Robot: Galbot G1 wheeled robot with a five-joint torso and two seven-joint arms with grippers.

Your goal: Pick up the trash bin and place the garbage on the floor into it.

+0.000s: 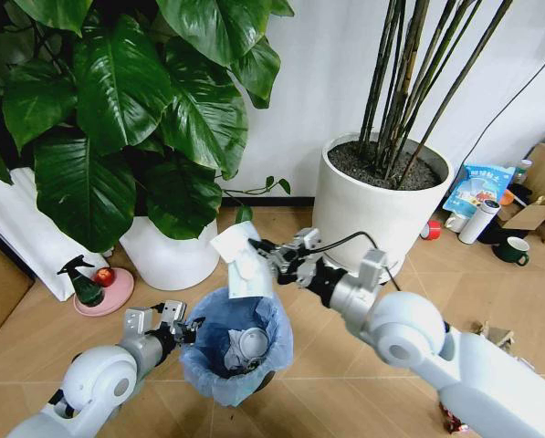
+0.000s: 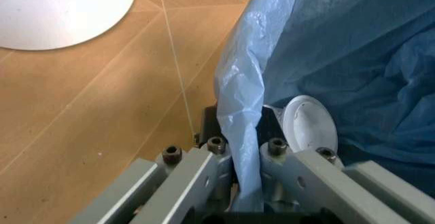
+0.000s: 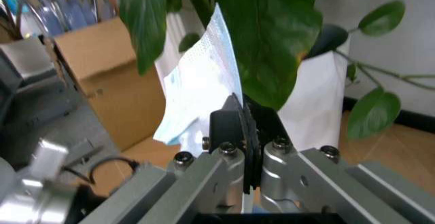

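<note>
Above the trash bin (image 1: 236, 351), the right gripper (image 1: 265, 259) pinches a white face mask (image 1: 242, 262), ready to drop. Beside the bin, the left gripper (image 1: 186, 328) clamps its blue-lined rim. Inside lies a white disc (image 2: 309, 123). Right of the bin, a red wrapper (image 1: 452, 422) remains on the floor (image 1: 336, 379), so collection looks unfinished.

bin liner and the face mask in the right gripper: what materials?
Bin liner: thin light-blue plastic film, glossy and crinkled, ruffled over the rim where the left gripper pinches it. Face mask held by the right gripper above the bin: white, matte, finely dotted texture, probably non-woven fabric.
</note>
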